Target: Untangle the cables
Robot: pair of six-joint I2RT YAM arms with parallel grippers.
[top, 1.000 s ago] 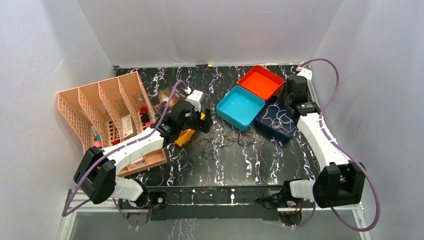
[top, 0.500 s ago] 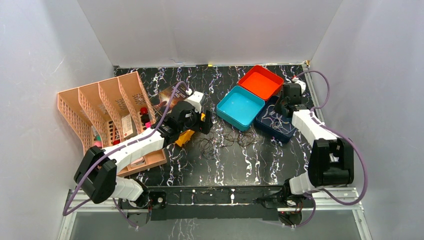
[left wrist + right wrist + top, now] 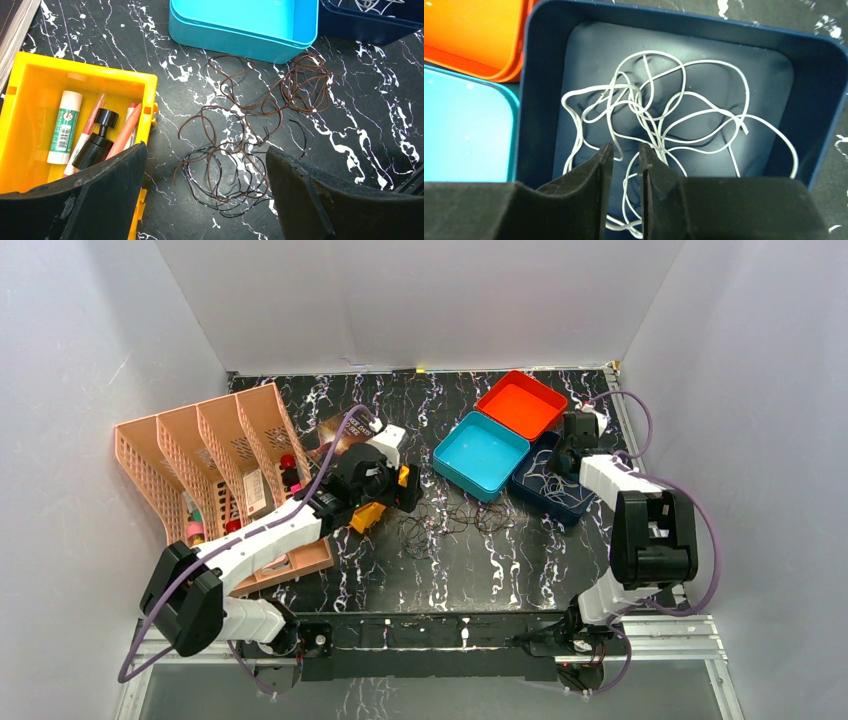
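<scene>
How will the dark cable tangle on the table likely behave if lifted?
Probably floppy: the dark cable tangle lies in loose, thin curls flat on the table. Likely very light, being thread-thin. Brown and black strands overlap, so lifting one loop may drag others along.

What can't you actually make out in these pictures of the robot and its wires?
- Right wrist view: how the pale cables run beneath the right gripper; its own fingers cover that spot.
- Left wrist view: the yellow bin's near end, behind a finger of the left gripper.
- Top view: which strand of the dark cables crosses which; too thin.
</scene>
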